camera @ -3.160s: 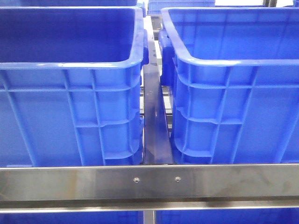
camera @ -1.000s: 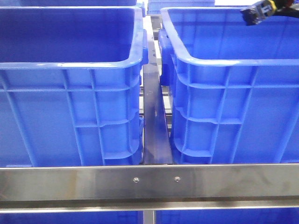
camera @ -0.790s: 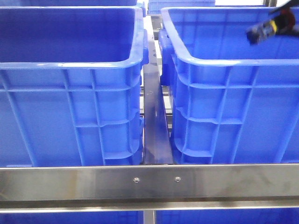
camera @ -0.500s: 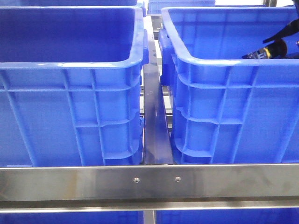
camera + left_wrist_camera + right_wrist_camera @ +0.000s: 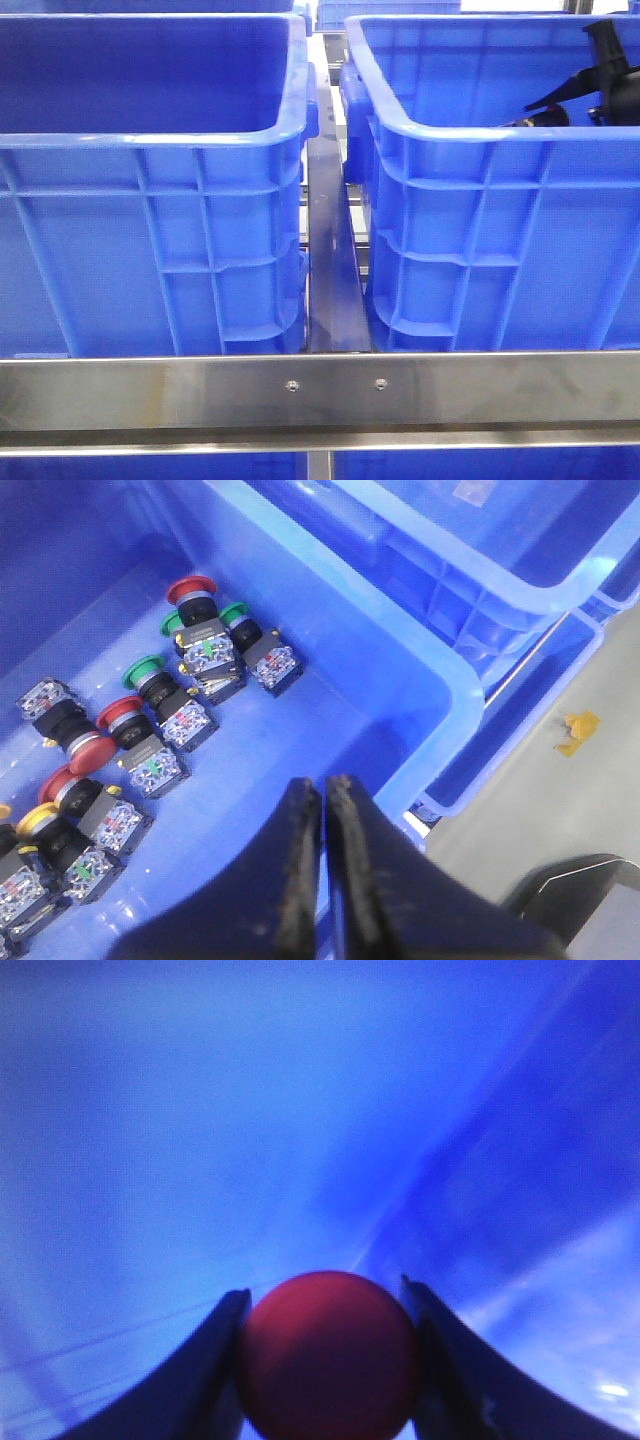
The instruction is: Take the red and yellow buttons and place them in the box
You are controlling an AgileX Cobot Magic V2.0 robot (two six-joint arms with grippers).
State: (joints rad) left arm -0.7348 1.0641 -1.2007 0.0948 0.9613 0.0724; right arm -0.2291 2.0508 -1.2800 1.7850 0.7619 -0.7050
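Right end effector (image 5: 328, 1360) clenching red button (image 5: 328, 1355) between both fingers, red cap filling gap, blurred blue wall behind. Front view showing right arm (image 5: 600, 85) reaching down inside right box (image 5: 480, 130), tip sitting below rim. Left end effector (image 5: 324, 850) hanging pressed together, grasping nothing, above corner of bin (image 5: 420, 695) holding supply: red-capped buttons (image 5: 190, 588), green ones (image 5: 146, 668), yellow ones. Left box (image 5: 150, 135) standing beside right box on bench rail (image 5: 320, 390)
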